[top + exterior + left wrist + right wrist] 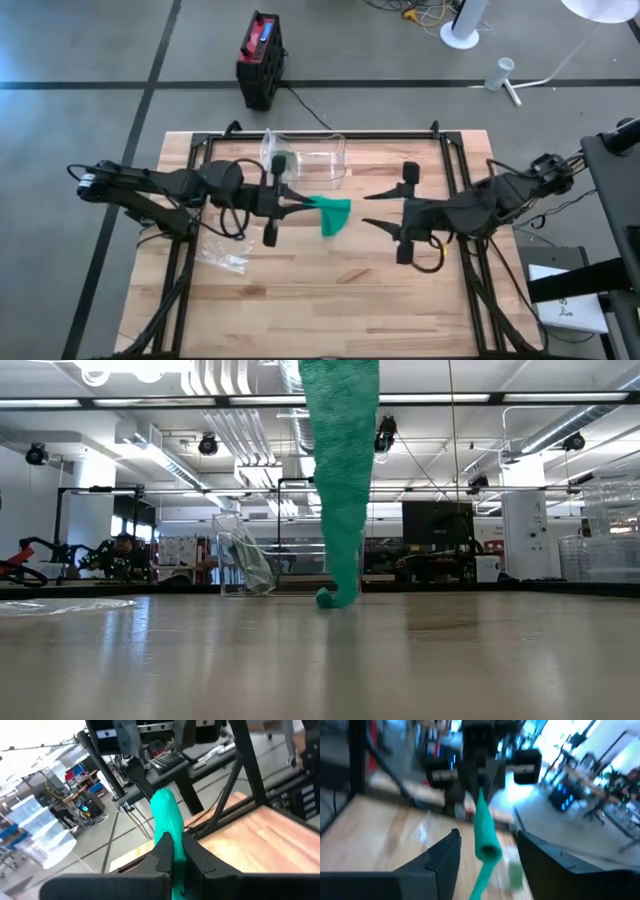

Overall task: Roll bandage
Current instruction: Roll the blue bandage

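Note:
The green bandage is clamped in my shut left gripper above the middle of the table. In the low view the bandage hangs as a long strip, and its lower end reaches the tabletop. My right gripper stands open just right of the bandage and faces it, with its fingers apart and nothing between them. In the right wrist view a rolled end of the bandage shows ahead of my right gripper, with a loose tail below it. My left gripper pinches the bandage between its two fingers, which come at it level from the table's left. A rolled part sticks out past the fingertips toward the right arm. The rest hangs down, its lower end at the tabletop.
A clear plastic container lies on its side at the table's far side, behind the left gripper. A crumpled clear wrapper lies near the left arm. A red and black box sits on the floor beyond the table. Bare wood lies toward the near edge.

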